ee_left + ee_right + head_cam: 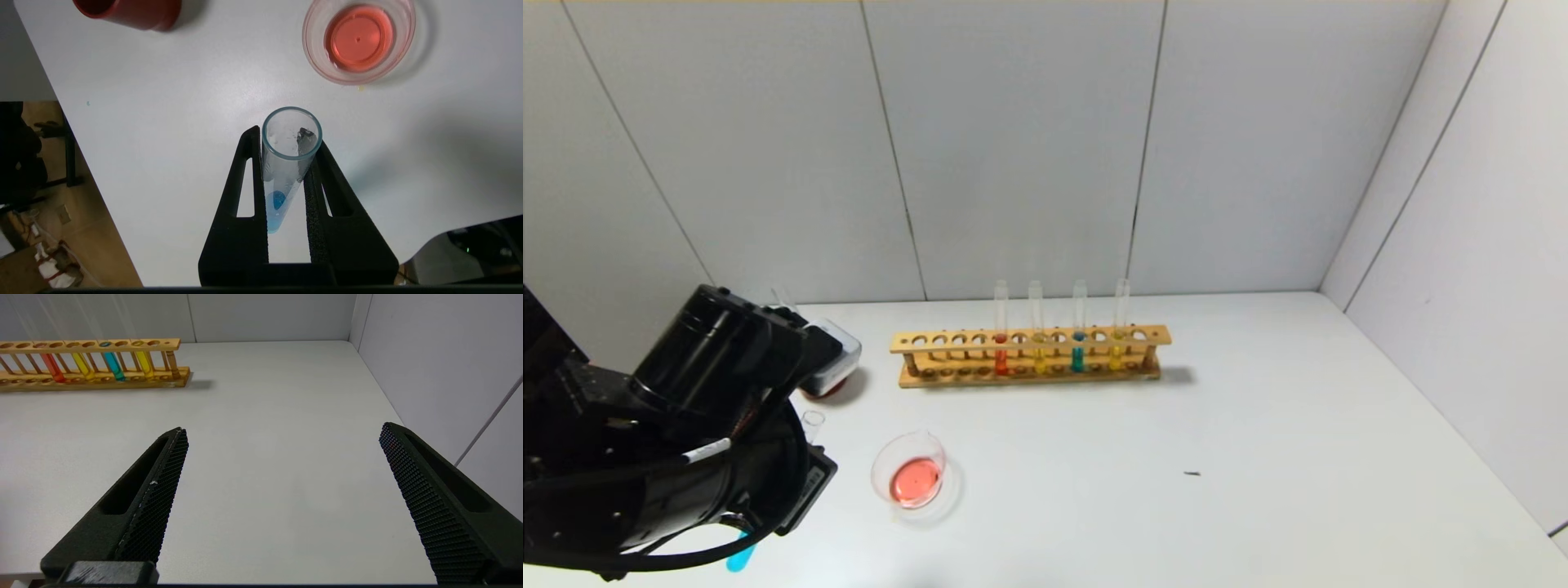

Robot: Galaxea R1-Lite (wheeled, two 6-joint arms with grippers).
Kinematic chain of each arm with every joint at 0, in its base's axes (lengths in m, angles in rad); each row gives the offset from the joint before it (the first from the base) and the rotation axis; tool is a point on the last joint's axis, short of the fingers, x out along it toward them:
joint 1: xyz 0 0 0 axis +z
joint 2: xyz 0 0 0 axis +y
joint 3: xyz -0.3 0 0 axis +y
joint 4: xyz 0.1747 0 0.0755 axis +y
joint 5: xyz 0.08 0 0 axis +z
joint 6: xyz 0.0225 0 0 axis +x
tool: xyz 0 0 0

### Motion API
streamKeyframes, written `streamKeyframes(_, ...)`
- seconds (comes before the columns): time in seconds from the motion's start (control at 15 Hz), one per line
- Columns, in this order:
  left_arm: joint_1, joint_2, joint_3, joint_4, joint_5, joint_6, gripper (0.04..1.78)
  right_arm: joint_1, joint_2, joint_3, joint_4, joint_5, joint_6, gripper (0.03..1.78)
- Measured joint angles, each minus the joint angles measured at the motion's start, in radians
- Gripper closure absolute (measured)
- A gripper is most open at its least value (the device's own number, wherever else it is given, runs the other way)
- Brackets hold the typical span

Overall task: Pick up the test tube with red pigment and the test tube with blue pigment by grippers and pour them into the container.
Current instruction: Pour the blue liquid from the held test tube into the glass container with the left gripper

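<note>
Since the pour turns on where the dish lies from the held tube, that relation comes first: the dish is on the robot's right of the tube mouth, near but apart. The white counter (1258, 425) carries everything. At its back stands the wooden rack (1029, 339), holding four upright tubes, among them a red tube (1001, 343) and a teal tube (1078, 343). The left arm is low at the near left corner. The left tool (287, 139) is clenched on the blue tube (286, 163), both pads touching the glass. The right tool (282, 428) is spread wide and holds nothing, over bare counter well right of the rack; it looks idle. A red cup (130, 10) sits behind the left arm. The dish (907, 447) is clear glass with pink-red liquid in it, so the red pour looks done.

The blue tube's long axis runs mouth-up and away from the robot, with its round end low at the near edge. A little blue liquid sits at that end. The mouth is not over the dish. The left arm is plainly nearer. The next step is likely to shift right and tip the mouth toward the dish rim.
</note>
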Motion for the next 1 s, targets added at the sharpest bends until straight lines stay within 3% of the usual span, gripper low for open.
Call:
streamKeyframes(0.47,0.000,0.164,-0.079,0.105,-0.046,0.000,1.51,0.000,0.000,0.000,0.000,0.000,0.000,0.10)
streamKeyframes(1.0,-0.002,0.307,-0.245,0.357,-0.051,0.009,1.51,0.000,0.000,0.000,0.000,0.001,0.000,0.10)
